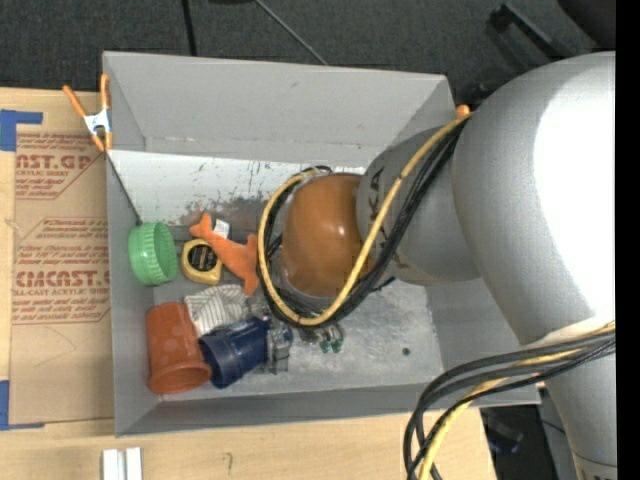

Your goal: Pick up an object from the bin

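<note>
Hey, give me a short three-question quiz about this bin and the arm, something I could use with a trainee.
1. True or false: the green lid lies to the left of the yellow tape measure.
2. Which thing lies right beside the orange cup? A: the dark blue cup. B: a red ball. C: a metal spoon.
3. Fill in the blank: the arm comes into the bin from the picture's ____ side.

Key: 1 true. 2 A. 3 right.
</note>
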Available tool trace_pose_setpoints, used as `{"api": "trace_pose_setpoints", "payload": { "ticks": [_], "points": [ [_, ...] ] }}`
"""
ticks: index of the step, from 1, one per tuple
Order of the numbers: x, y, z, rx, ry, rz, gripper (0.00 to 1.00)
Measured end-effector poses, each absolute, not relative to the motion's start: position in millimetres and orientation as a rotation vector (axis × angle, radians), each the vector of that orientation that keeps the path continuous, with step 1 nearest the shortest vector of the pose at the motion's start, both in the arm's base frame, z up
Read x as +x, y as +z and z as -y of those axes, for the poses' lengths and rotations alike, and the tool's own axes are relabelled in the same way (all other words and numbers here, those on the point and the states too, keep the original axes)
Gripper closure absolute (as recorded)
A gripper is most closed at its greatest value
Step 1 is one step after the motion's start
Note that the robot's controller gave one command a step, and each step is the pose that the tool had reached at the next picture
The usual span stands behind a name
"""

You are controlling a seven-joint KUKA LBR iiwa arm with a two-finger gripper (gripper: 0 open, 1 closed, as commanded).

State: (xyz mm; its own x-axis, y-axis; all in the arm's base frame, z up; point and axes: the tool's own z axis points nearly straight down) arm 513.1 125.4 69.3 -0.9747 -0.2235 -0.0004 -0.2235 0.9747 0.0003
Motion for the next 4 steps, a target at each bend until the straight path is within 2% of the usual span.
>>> {"api": "trace_pose_setpoints", "payload": {
  "ticks": [3,4],
  "points": [
    [501.9,69.2,-115.5,-0.39,0.001,-3.118,1.0],
    [542.5,69.6,-96.9,-0.497,0.001,-3.103,1.0]
  ]
}}
